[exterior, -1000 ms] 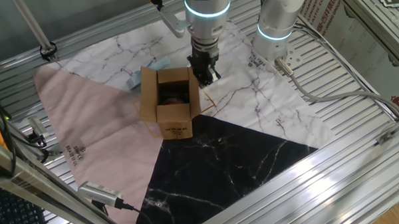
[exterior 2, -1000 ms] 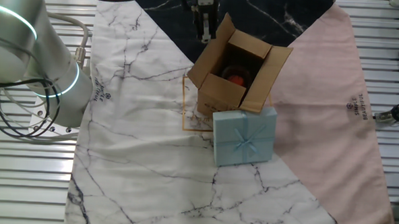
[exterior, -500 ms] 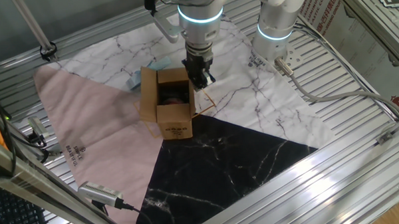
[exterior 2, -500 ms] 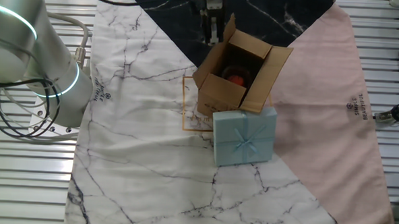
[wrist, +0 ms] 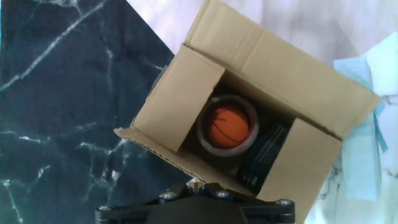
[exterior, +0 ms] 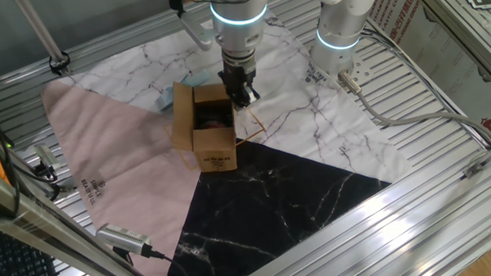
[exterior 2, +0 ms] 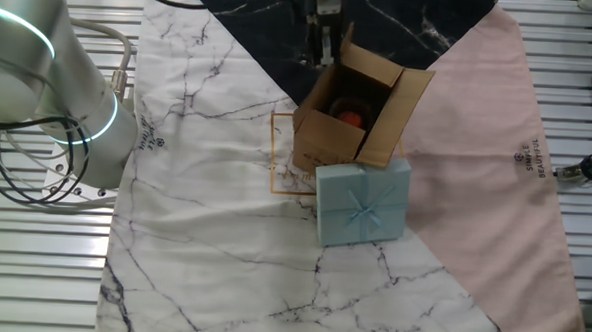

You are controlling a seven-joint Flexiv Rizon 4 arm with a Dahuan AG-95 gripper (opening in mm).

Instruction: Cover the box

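The box [exterior: 214, 144] is a small brown carton standing open where the pink, white and black cloths meet; it also shows in the other fixed view [exterior 2: 329, 142] and the hand view [wrist: 180, 99]. Inside it are a tape roll with an orange ball [wrist: 228, 126] in it and a dark item. The far and near flaps spread outward. My gripper [exterior: 238, 91] is shut and presses against the outside of one side flap, which stands nearly upright. The fingertips [wrist: 196, 184] sit at that flap's edge. In the other fixed view the gripper [exterior 2: 324, 45] is at the box's far-left corner.
A light blue gift box [exterior 2: 362, 204] with a ribbon stands against the box's other side, also seen in the hand view [wrist: 360, 143]. A thin orange square outline [exterior 2: 276, 155] lies on the white marble cloth. The robot base [exterior 2: 39, 85] stands at the right.
My gripper has moved sideways toward the box and pushed the spread side flap up to near upright. The box itself has stayed in place.
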